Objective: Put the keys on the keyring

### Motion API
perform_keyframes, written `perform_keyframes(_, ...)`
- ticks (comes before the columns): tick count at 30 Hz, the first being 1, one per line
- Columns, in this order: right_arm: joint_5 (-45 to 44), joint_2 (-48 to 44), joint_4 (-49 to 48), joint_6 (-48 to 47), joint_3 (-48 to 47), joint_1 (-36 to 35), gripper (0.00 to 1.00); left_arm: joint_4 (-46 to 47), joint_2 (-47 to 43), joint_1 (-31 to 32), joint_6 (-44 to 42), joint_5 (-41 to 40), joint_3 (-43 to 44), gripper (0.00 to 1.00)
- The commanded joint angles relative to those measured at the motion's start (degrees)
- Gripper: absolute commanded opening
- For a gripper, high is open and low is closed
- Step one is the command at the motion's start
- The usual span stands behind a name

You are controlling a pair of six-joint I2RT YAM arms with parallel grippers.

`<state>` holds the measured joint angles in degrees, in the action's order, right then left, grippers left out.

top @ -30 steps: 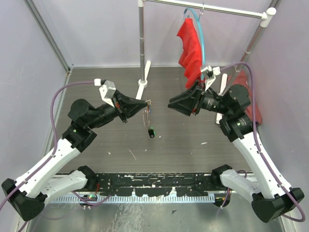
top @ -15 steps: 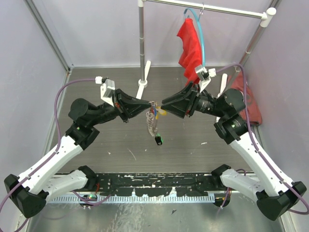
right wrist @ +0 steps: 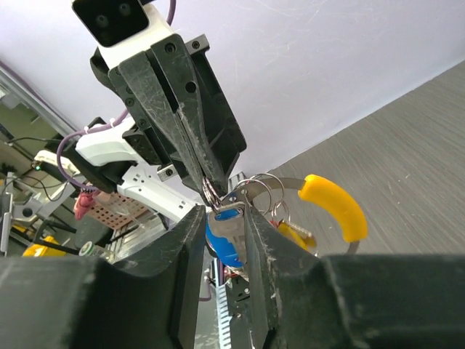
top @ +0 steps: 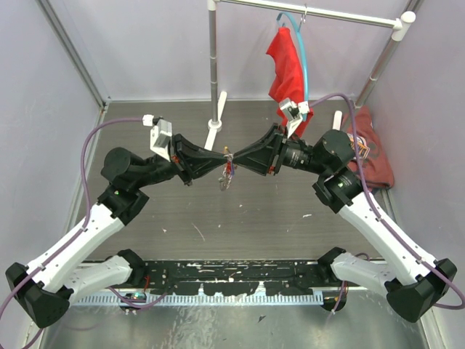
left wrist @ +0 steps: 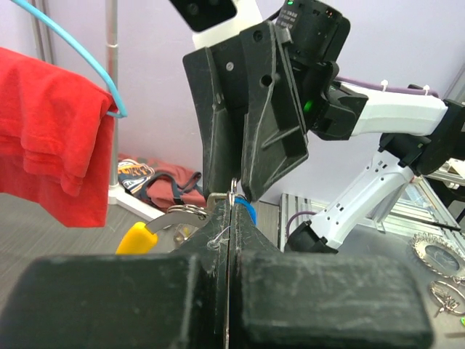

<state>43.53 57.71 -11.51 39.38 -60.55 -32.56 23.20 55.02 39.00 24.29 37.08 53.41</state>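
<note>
– Near the pole (top: 212,65), what fills your screen, biggest first?

– I see the dark table (top: 276,218) that the pole stands on, then a red cloth (top: 287,73) hanging to the pole's right on a light-blue hanger (top: 304,51). Both my arms reach in and meet tip to tip just in front of the pole's foot, above the table.

– And the jaws?

– My left gripper (top: 223,157) is pinched fully together on the keyring (left wrist: 185,212), whose thin grey wire runs between its pads. The ring's orange-yellow section (right wrist: 330,203) sticks out to one side. My right gripper (top: 237,161) is narrow, its fingers still closing on either side of a blue-headed key (right wrist: 221,243), right at the left tips.

– The rest of the keys (top: 227,179)?

– They hang in a small bunch off the ring, just below the two tips. I can't make out their colours from above.
</note>
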Motion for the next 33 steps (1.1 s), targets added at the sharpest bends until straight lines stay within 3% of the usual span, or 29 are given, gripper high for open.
perform_keyframes(1, -1.04, 0.51, -0.5, -1.66, -3.29, -1.8, 0.32, 2.29, -0.18, -0.16, -0.2, 1.07, 2.84, 0.0)
perform_keyframes(7, -1.63, 0.39, 0.52, -2.73, -3.68, -1.98, 0.27, 1.32, 0.02, -0.16, -0.69, 1.22, 3.02, 0.0)
perform_keyframes(11, -2.3, -0.2, 1.37, -3.83, -4.06, -1.98, 0.33, 0.41, -0.06, -0.19, -1.18, 1.12, 3.11, 0.0)
perform_keyframes(24, -1.95, -0.68, 1.53, -4.04, -4.27, -1.94, 0.05, -0.54, -0.39, -0.19, -1.79, 0.51, 3.11, 0.0)
perform_keyframes(33, -3.32, -0.61, 11.13, -9.2, -8.3, -1.97, 0.02, -2.28, -0.88, -0.19, -3.11, 0.1, 3.28, 0.0)
